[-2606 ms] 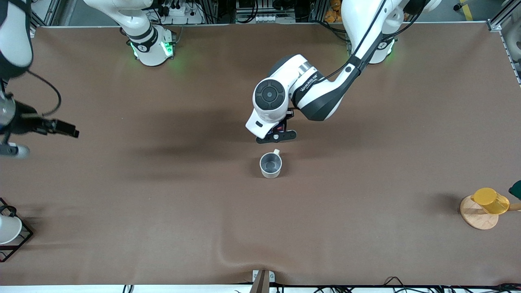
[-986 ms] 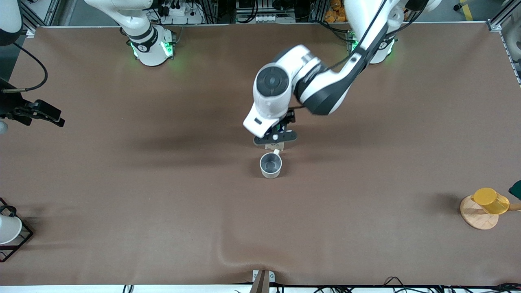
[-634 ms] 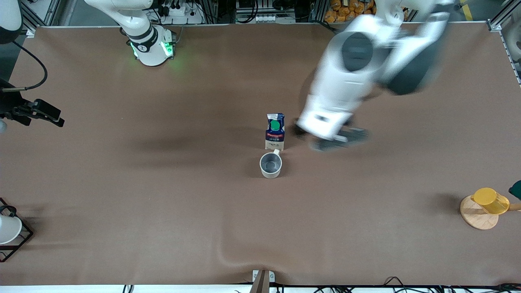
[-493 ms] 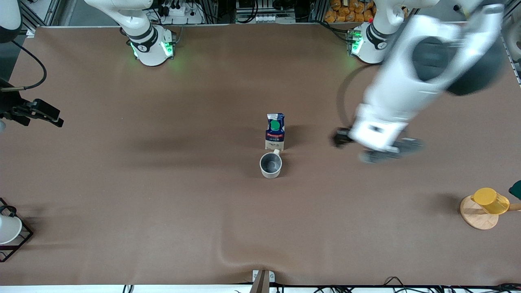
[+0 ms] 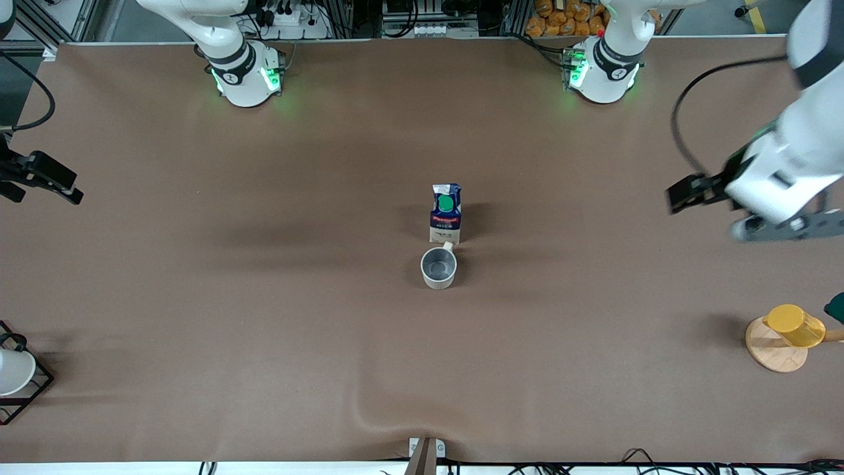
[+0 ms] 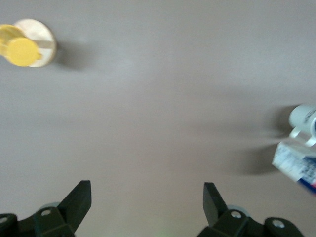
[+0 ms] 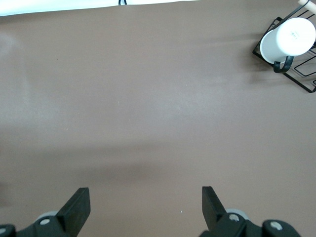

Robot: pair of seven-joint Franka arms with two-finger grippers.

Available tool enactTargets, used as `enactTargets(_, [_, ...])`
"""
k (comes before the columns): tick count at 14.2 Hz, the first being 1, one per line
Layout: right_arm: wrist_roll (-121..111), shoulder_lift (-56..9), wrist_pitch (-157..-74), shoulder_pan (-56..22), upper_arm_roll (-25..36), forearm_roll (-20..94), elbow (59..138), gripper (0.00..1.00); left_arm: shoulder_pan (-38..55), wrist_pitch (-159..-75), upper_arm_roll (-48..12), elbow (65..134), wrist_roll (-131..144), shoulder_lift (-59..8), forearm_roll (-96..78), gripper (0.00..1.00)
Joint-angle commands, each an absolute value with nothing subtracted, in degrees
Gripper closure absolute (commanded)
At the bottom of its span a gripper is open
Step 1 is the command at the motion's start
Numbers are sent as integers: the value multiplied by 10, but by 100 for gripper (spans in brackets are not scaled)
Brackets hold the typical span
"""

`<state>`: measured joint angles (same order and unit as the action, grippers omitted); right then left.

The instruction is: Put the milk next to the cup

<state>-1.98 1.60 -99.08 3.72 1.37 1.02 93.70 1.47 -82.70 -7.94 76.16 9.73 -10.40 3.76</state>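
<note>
The milk (image 5: 446, 214), a small carton with a dark blue top and green cap, stands upright on the brown table. It is just farther from the front camera than the cup (image 5: 438, 267), close by the cup's handle. Both also show in the left wrist view, the milk (image 6: 296, 165) and the cup (image 6: 303, 118). My left gripper (image 5: 788, 227) is open and empty, up over the table toward the left arm's end; its wrist view (image 6: 147, 202) shows the jaws wide apart. My right gripper (image 7: 143, 207) is open and empty over bare table at the right arm's end.
A yellow cup (image 5: 794, 324) hangs on a wooden stand (image 5: 771, 356) near the left arm's end; it also shows in the left wrist view (image 6: 19, 47). A white cup (image 7: 294, 37) sits in a black wire rack (image 5: 33, 389) at the right arm's end.
My left gripper let go of the milk beside the cup, rose and swung away toward the left arm's end. The milk stays standing. The right arm drew back slightly.
</note>
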Motion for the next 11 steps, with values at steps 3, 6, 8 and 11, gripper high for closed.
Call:
enactTargets(3, [-24,25,-982,36,12,8,939,0,57,-790,9,831,24,-1,4,0])
enactTargets(6, [-24,25,-981,32,12,8,939,0,57,-789,9,829,25,0,9,0])
enactTargets(8, [-24,25,-979,31,13,8,939,0,55,-790,11,827,21,-2,4,0])
enactTargets(11, [-24,25,-977,31,12,8,939,0,50,-790,7,826,18,-8,3,0])
